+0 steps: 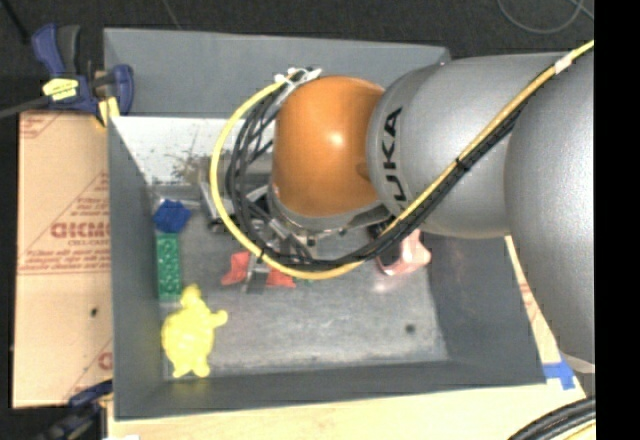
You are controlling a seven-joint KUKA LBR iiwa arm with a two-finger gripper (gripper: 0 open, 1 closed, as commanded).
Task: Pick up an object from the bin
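My gripper (266, 264) hangs low in the middle of the bin, mostly covered by the orange dome on the wrist. A small red piece (236, 269) lies on the bin floor right at its left side, partly hidden under it; I cannot tell whether they touch. A pink object (405, 257) peeks out from under the arm to the right of the gripper.
Along the bin's left side lie a blue block (171, 216), a green studded brick (168, 267) and a yellow soft toy (190, 333) near the front left corner. The arm and its cables cover the bin's back and right part.
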